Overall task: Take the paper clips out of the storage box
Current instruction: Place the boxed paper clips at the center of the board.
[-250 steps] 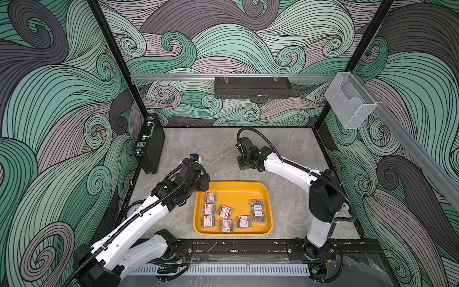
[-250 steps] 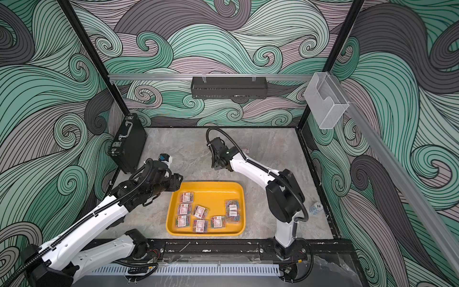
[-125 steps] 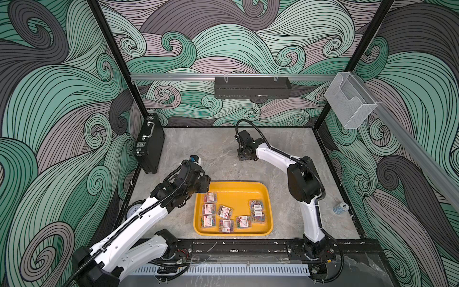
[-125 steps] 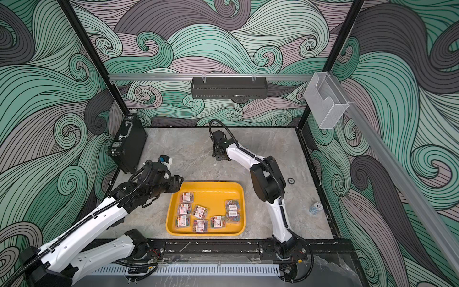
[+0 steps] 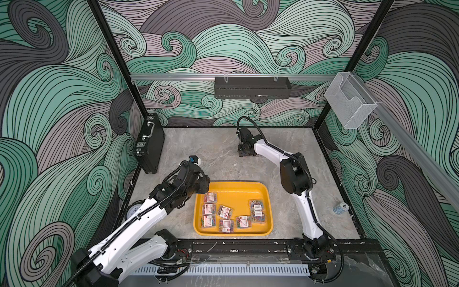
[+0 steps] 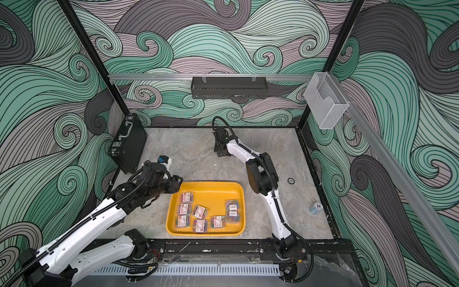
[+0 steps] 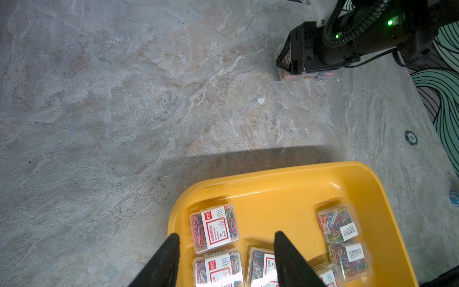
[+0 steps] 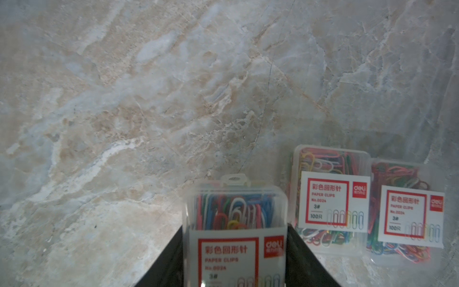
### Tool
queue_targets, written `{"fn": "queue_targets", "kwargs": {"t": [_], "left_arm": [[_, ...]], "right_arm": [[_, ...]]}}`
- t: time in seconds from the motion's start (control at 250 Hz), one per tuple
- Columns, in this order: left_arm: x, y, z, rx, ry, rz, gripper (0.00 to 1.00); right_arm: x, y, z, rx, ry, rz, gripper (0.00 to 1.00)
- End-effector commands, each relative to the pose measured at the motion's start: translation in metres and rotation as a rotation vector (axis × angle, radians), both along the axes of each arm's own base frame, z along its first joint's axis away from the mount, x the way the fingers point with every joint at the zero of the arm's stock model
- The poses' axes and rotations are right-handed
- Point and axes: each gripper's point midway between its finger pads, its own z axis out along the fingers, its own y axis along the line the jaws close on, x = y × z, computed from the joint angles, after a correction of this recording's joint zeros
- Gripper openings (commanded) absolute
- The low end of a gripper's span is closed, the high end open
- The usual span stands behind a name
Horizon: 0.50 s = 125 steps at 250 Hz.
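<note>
Eight boxes of paper clips [image 5: 224, 212] lie in yellow storage box [image 5: 236, 195], front middle of table [image 5: 216, 146]. Left gripper [image 7: 226, 236] hovers over its far-left corner, fingers apart, holding nothing. Right gripper [image 8: 236, 227] low at far side of table, well apart from storage box, fingers clamped on one clip box [image 8: 234, 208]. Two more clip boxes [image 8: 330, 198] lie on table just beside it. Top views hide the held one.
</note>
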Motion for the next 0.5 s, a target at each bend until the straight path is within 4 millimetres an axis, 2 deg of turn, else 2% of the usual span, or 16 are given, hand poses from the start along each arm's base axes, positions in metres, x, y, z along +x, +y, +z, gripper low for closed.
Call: {"fn": "queue_targets", "kwargs": {"t": [0.0, 0.495], "left_arm": [[-0.004, 0.005, -0.001, 0.001, 0.007, 0.013, 0.59], [-0.009, 0.012, 0.001, 0.009, -0.004, 0.024, 0.59]], "right_arm": [[0.004, -0.002, 0.001, 0.031, 0.017, -0.017, 0.54], [0.020, -0.001, -0.009, 0.039, 0.016, -0.031, 0.56]]}}
